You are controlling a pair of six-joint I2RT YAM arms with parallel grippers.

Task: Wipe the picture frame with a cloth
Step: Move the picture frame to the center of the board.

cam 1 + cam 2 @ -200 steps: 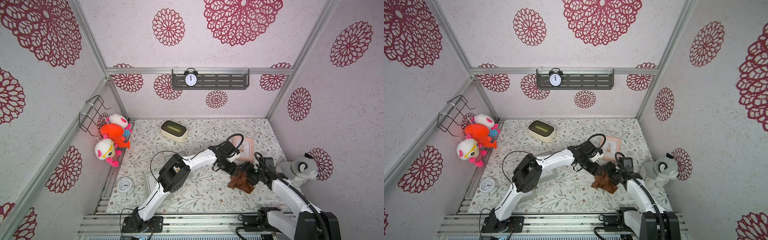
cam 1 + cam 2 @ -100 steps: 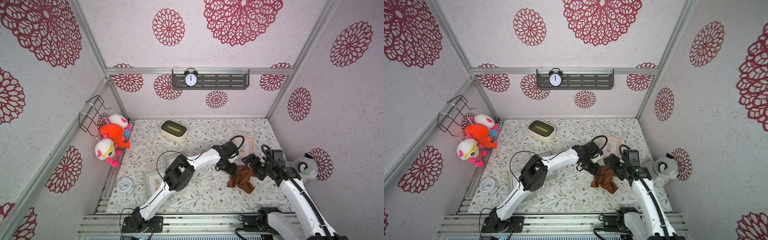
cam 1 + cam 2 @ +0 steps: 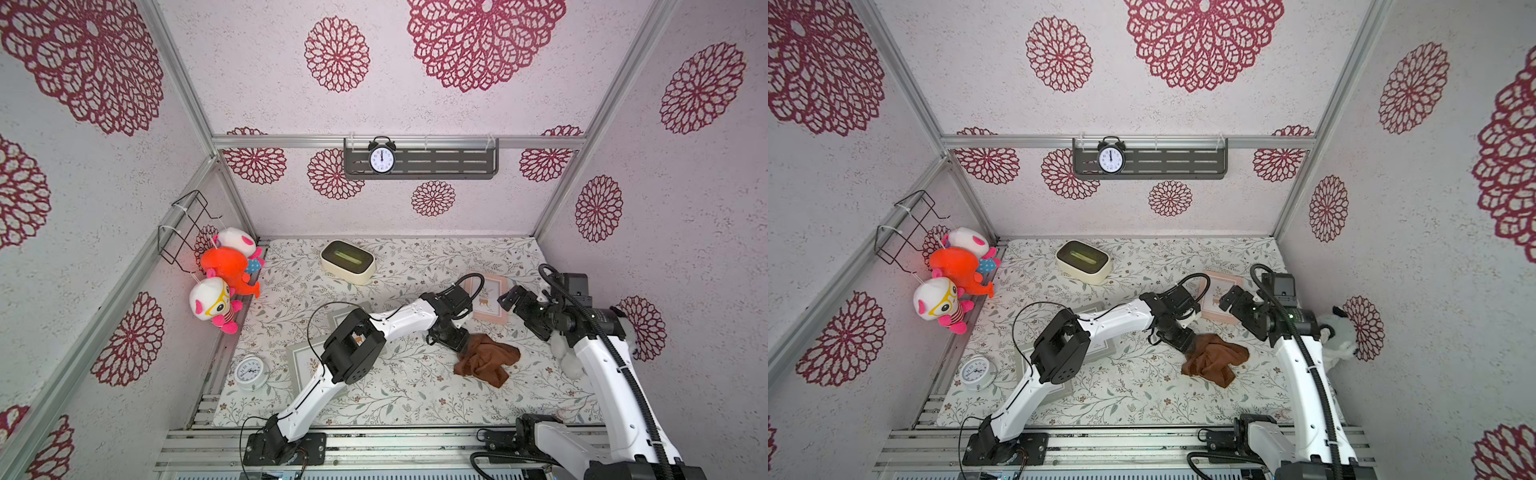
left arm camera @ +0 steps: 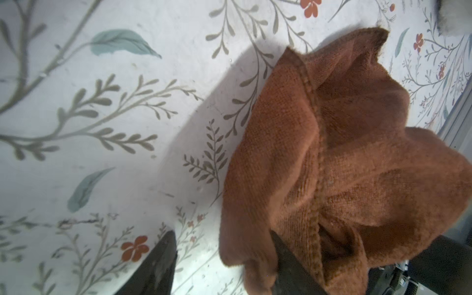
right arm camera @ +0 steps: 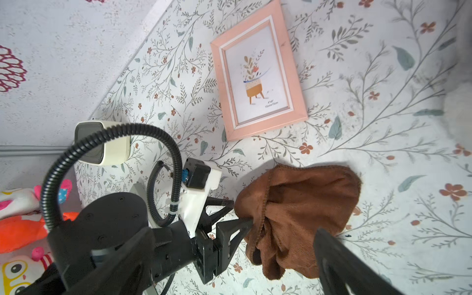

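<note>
So the brown cloth (image 3: 486,361) is lying bunched up on the bench (image 3: 415,395), on the near side of the pink picture frame (image 3: 490,299) and not touching it. The left tool (image 3: 457,343) is right at the cloth's edge with its jaws apart, one finger (image 4: 291,270) tucked under the fabric and the other bare, so it looks hooked rather than pinched, hard to say. The right tool (image 3: 513,299) hangs wide open beside the frame, holding nothing

The cloth (image 3: 486,361) lies on the table (image 3: 415,388) just nearer than the picture frame (image 3: 494,305), the tissue box (image 3: 348,262) farther left.
</note>
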